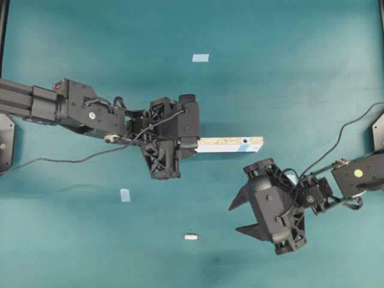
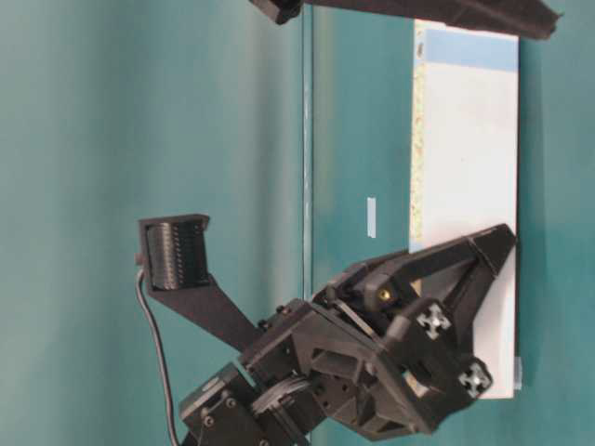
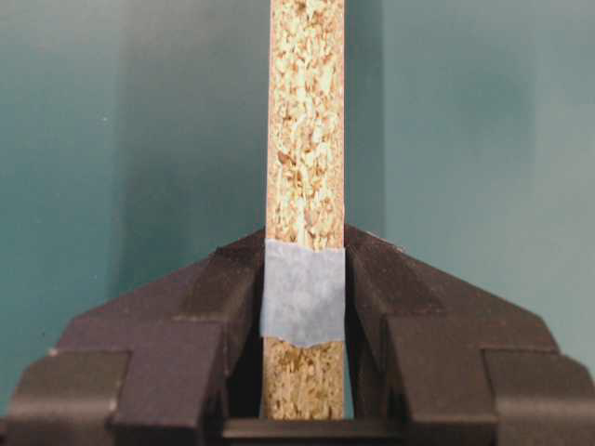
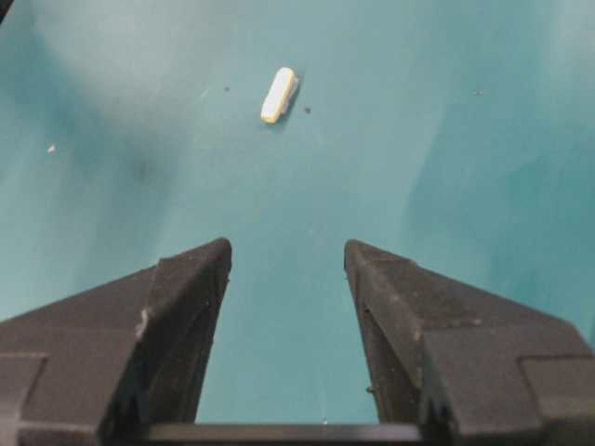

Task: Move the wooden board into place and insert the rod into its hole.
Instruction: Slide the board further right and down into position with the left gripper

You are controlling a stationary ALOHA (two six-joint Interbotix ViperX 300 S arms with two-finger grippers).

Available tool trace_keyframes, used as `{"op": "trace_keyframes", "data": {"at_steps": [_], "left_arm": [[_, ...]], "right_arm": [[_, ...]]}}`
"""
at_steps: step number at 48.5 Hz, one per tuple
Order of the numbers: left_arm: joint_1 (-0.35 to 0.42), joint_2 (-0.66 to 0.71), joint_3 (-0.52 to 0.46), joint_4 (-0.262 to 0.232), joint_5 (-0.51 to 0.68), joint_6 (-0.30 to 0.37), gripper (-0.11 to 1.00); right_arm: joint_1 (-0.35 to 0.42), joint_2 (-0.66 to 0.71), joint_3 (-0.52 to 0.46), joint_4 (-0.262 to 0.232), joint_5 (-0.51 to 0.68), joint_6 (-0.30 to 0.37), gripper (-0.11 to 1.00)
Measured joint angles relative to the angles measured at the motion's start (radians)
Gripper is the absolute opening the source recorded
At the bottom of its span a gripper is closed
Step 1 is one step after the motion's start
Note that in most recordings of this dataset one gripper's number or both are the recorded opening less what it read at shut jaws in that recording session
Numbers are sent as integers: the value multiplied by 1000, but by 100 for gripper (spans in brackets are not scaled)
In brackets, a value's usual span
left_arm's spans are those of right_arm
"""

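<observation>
Overhead exterior view shows the left claw [image 1: 193,144] clamped on the wooden board [image 1: 231,144], which sticks out from between its fingers toward the right side of the teal tabletop [image 1: 288,72]. The board stands on edge here, its speckled chipboard edge turned up, with a small dark hole [image 1: 245,143] near the free end and a bit of blue tape at that tip. Left wrist view confirms the grip: both fingers [image 3: 218,297] press against the board's faces, and a strip of blue tape [image 3: 303,293] wraps the chipboard edge right between them.

Below and to the right of the board's free end hangs the right claw [image 1: 243,217], its two fingers spread wide with nothing between them. It is apart from the board, with no contact. The rod [image 1: 191,236], a short cream-white peg, lies flat on the tabletop to the left of the right claw and well below the left claw. In the right wrist view the rod [image 4: 278,95] lies ahead of the parted fingers [image 4: 191,279], slightly to the left of their gap, tilted, and clear of both.

Two small pale-blue tape squares sit on the tabletop: one [image 1: 200,58] above the left claw, the other [image 1: 125,195] below it and to its left.
</observation>
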State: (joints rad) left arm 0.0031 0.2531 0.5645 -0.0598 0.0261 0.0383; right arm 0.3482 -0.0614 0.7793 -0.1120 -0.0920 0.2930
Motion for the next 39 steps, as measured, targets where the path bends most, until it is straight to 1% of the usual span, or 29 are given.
{"op": "trace_keyframes", "data": {"at_steps": [8, 22, 26, 36, 38, 39], "left_arm": [[-6, 0, 6, 0, 0, 55, 21], [-5, 0, 6, 0, 0, 58, 21], [0, 2, 5, -2, 0, 44, 21], [20, 2, -11, -2, 0, -25, 22], [21, 3, -11, -2, 0, -29, 26], [21, 3, -11, -3, 0, -31, 31]], "right_arm": [[0, 2, 0, 0, 2, -2, 62], [-3, 0, 0, 0, 0, 0, 62], [-6, 0, 0, 0, 2, -2, 62], [-6, 0, 0, 2, 0, 0, 62], [-8, 0, 0, 2, 0, -2, 62], [-8, 0, 0, 0, 0, 0, 61]]}}
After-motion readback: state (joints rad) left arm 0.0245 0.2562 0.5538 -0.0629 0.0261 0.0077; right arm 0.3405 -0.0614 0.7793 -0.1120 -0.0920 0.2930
